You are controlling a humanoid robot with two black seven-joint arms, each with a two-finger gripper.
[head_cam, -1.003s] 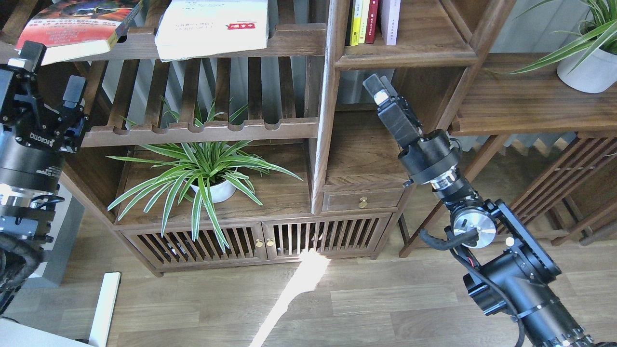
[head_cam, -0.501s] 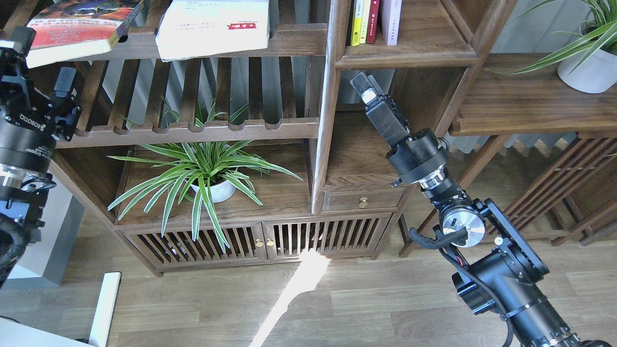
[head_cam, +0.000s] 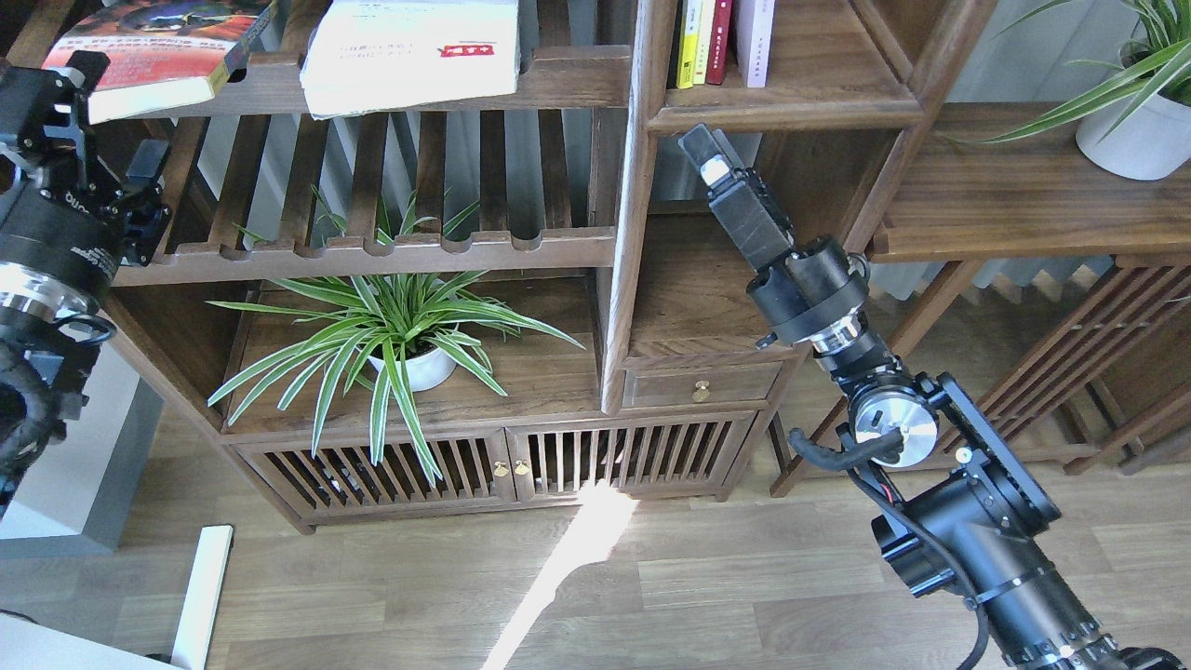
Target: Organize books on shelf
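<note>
The red-orange book (head_cam: pixel 149 42) lies flat on the upper slatted rack at the top left. The thick white book with a red label (head_cam: pixel 409 51) lies flat to its right. A thin white book (head_cam: pixel 754 37) stands in the narrow shelf compartment (head_cam: pixel 791 98), beside yellow and dark-red spines. My left gripper (head_cam: pixel 116 116) is open and empty, just below the near edge of the red-orange book. My right gripper (head_cam: pixel 702 154) points up under the compartment's board. I see it edge-on, so its fingers cannot be told apart. It holds nothing that I can see.
A spider plant in a white pot (head_cam: pixel 409 368) stands on the lower cabinet top. A slatted rack with a scalloped rail (head_cam: pixel 391 251) is above it. A second potted plant (head_cam: pixel 1135 130) stands on the wide plank shelf to the right. A small drawer (head_cam: pixel 700 383) is below my right wrist.
My left gripper has moved and turned, closer to the red-orange book's edge. My right gripper has moved a little up and left, towards the underside of the shelf compartment.
</note>
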